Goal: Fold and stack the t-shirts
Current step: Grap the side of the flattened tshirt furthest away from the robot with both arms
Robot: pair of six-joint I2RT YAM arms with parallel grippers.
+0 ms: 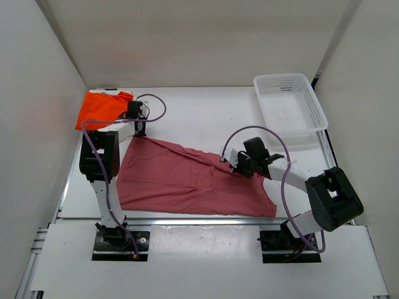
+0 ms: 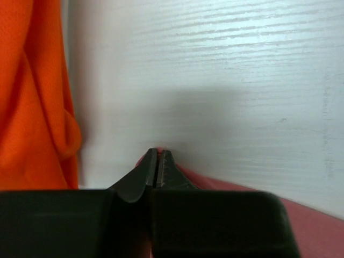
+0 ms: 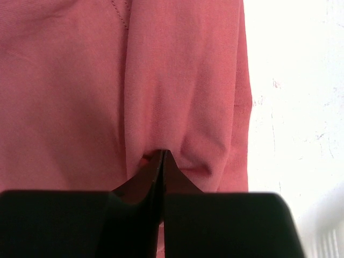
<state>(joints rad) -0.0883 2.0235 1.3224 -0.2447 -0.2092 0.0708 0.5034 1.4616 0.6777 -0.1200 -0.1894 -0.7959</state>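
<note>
Across the white table (image 1: 199,118), bare surface lies along the far edge between the orange t-shirt (image 1: 103,107) in the far-left corner and the white mesh basket (image 1: 290,103) in the far-right corner. White walls (image 1: 37,137) enclose the table on the left, far and right sides. The pinkish-red t-shirt (image 1: 187,180) is spread over the near-centre, with its near hem close to the table's near edge. A strip of bare table separates its far-left corner from the orange t-shirt. The left gripper (image 1: 141,132) is clenched on that far-left corner. In the left wrist view its fingertips (image 2: 151,164) meet with red cloth pinched between them. The right gripper (image 1: 227,159) is clamped on a fold at the shirt's far-right edge, and cloth bunches around its closed fingertips (image 3: 158,172).
</note>
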